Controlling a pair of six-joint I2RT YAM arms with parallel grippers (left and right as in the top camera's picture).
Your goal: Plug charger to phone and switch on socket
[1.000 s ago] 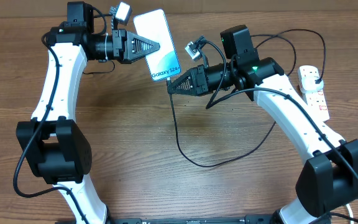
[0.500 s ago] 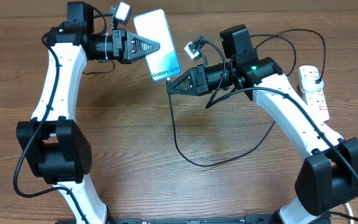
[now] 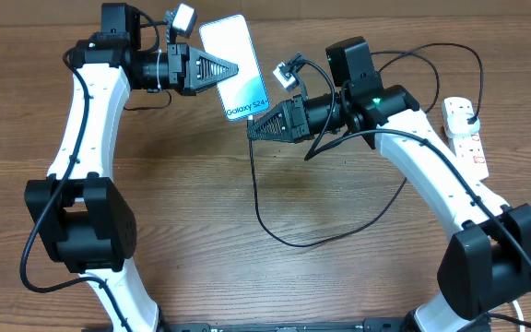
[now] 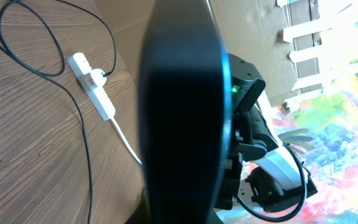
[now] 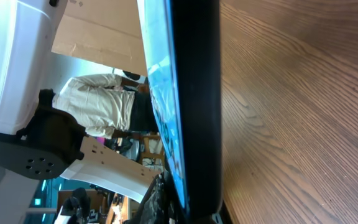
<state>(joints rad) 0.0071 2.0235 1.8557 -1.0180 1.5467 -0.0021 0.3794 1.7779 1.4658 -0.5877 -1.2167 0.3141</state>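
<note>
Holding the phone (image 3: 243, 88) clear of the table (image 3: 182, 221) in the left gripper (image 3: 230, 66), jaws clamped on it, screen facing up. Right gripper (image 3: 253, 130) is pinched narrow on the charger (image 3: 258, 198) tip, right at the phone's bottom edge. I can't tell whether the connector is seated, since both wrist views show only the phone's edge. The socket (image 3: 466, 129) lies well off to the phone's right, plug apparently in it. My read: mating under way, switch not yet pressed.
</note>
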